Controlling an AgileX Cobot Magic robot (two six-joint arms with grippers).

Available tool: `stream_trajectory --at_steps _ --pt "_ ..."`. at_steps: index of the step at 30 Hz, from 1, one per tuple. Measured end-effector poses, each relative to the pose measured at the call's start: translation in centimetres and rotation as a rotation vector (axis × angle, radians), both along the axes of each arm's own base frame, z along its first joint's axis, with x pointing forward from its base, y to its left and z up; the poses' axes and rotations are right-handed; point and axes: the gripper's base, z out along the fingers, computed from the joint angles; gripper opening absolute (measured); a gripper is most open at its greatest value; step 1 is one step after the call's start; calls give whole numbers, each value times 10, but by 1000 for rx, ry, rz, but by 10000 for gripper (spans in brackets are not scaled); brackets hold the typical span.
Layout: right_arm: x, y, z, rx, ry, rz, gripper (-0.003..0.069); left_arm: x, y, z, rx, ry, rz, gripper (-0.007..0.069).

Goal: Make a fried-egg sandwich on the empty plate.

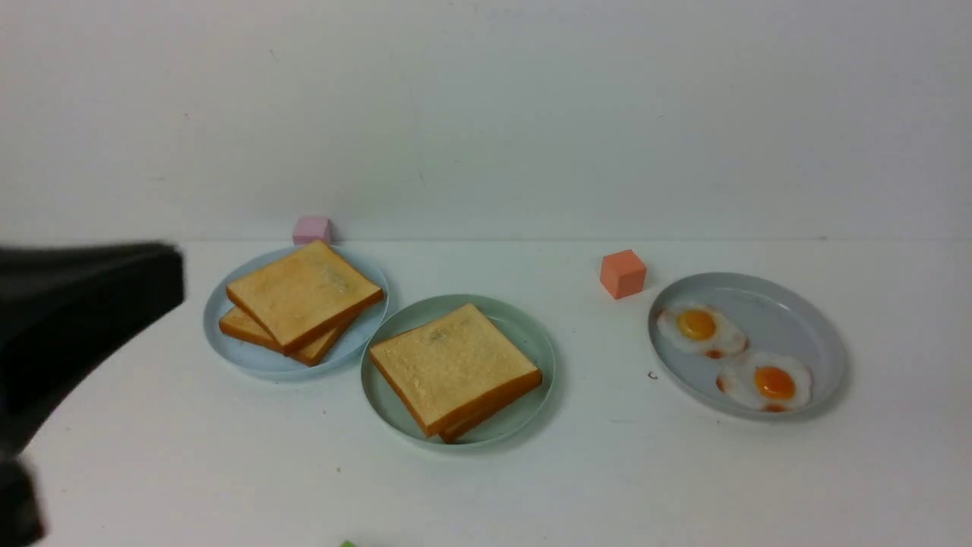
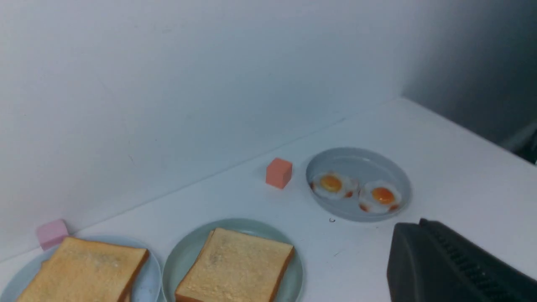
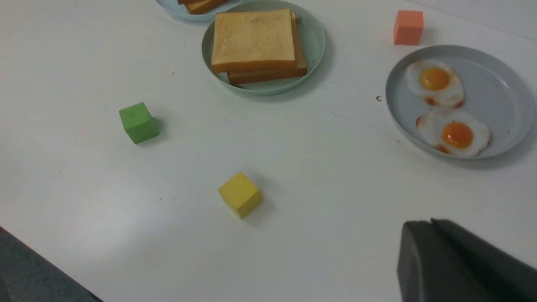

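The fried-egg sandwich (image 1: 456, 365) (image 2: 237, 264) (image 3: 251, 40) shows as two golden toast slices stacked slightly askew on the pale mint-green plate (image 1: 531, 334) (image 2: 184, 256) (image 3: 312, 42) at the table's middle. My left gripper (image 1: 178, 273) (image 2: 419, 224) is shut with nothing in it. It hovers at the left edge of the front view, left of both toast plates and clear of them. My right gripper (image 3: 430, 222) is shut and holds nothing. It shows only in the right wrist view, over bare table nearer me than the plates.
A light blue plate (image 1: 228, 342) at the left carries two more toast slices (image 1: 304, 292). A grey plate (image 1: 805, 304) at the right holds two fried eggs (image 1: 699, 327). Small cubes lie about: pink (image 1: 312, 229), orange (image 1: 623, 273), green (image 3: 138, 122), yellow (image 3: 240, 194).
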Motion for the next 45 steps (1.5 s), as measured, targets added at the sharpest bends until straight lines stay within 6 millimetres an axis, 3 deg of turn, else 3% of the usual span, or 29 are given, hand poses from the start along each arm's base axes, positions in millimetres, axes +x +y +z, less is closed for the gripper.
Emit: stream_trajectory --at_steps 9,16,26,32,37,42,43,44,45 --pt "0 1 0 86 62 -62 50 -38 29 -87 -163 -181 15 -13" --pt "0 1 0 91 66 -67 59 -35 28 -126 -130 -136 16 -13" --pt "0 2 -3 94 80 -80 71 -31 24 -156 -75 -61 17 -13" --pt "6 -4 -22 95 117 -268 79 -30 24 -165 -41 -15 14 -13" --pt "6 -16 -69 154 -82 -463 -9 -31 24 -167 -24 7 13 -13" --pt "10 -22 -159 166 -271 -574 -10 -31 24 -167 -23 9 13 -13" --pt "11 -22 -162 170 -284 -576 -10 -31 24 -167 -23 9 13 -13" --pt "11 -23 -189 172 -290 -584 -10 -31 24 -167 -23 9 13 -13" --pt "11 -23 -195 177 -302 -585 -10 -31 24 -167 -23 9 13 -13"
